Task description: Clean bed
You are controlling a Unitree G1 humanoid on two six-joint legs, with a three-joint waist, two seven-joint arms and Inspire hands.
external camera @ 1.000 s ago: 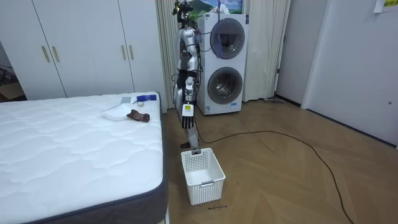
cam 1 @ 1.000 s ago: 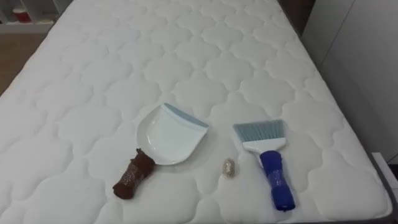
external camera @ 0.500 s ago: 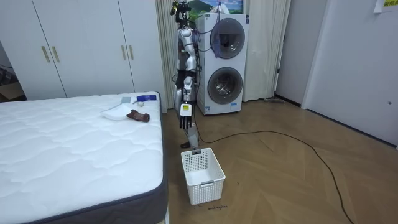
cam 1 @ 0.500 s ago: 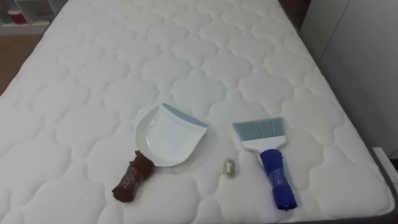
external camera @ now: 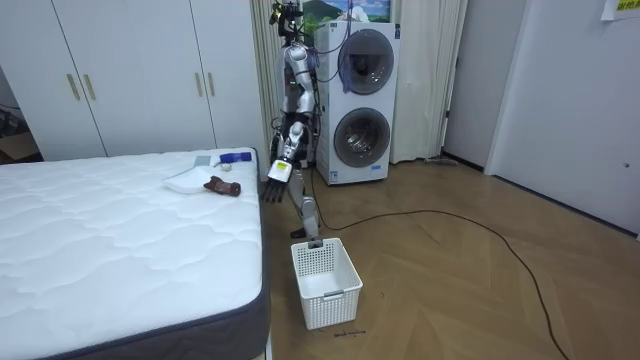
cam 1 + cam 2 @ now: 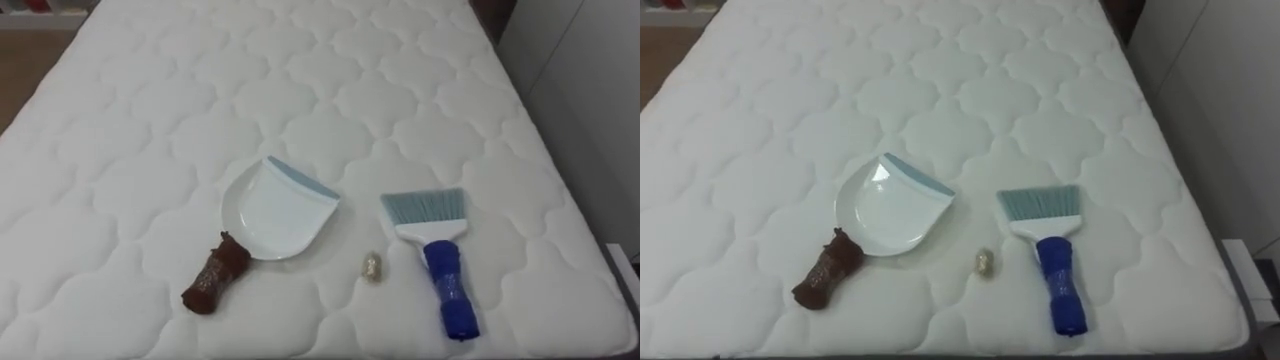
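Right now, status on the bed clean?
Left hand open at mattress edge, empty. Brush, dustpan, tan scrap on mattress, untouched. Nothing in the way.

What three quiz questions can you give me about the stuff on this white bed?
1. True or false: the white dustpan with a brown handle lies left of the blue-handled brush with pale blue bristles.
2. What lies between them on the white quilted mattress? A) a small tan crumb B) a sock C) a spoon
3. Fill in: the white plastic basket stands on the wooden ____.
Key: 1 true; 2 A; 3 floor.
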